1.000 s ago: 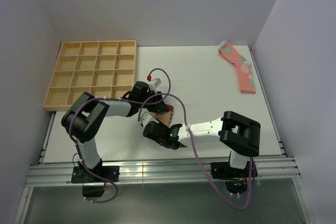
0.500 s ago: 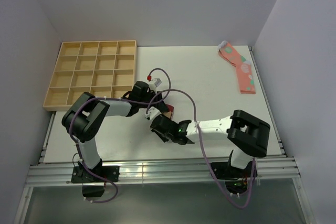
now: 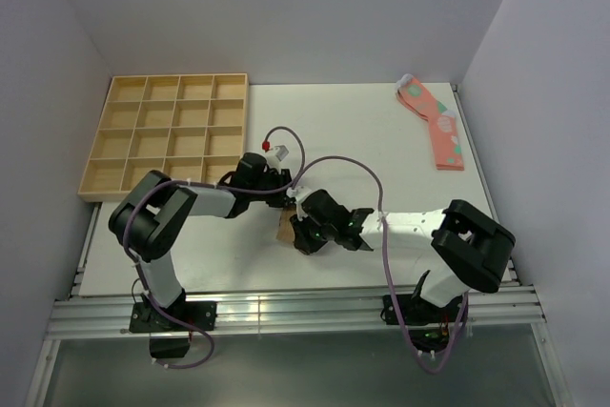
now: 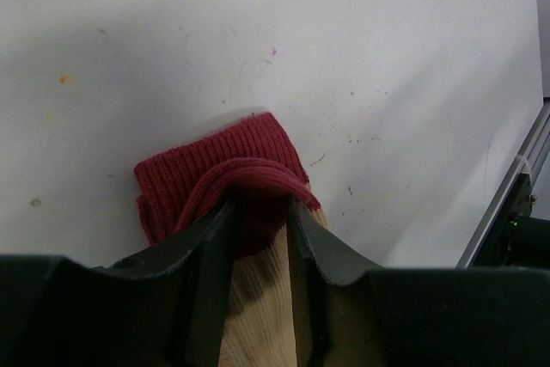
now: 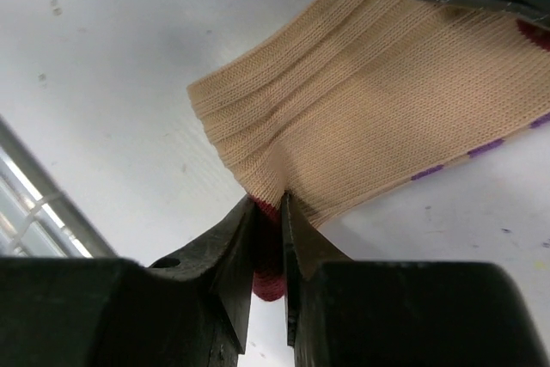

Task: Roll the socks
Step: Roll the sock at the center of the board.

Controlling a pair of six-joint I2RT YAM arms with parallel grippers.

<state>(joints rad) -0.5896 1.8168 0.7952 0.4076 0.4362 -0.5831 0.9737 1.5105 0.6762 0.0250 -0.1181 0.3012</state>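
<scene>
Left claw (image 4: 259, 212) pinching sock (image 4: 215, 161) (red end), right claw (image 5: 266, 208) likewise

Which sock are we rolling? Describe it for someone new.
On the white table, near the front edge, the left gripper and right gripper meet. Pinched between them is the tan ribbed sock with a dark red end and purple stripes, unlike the salmon-pink spotted socks far right.
</scene>
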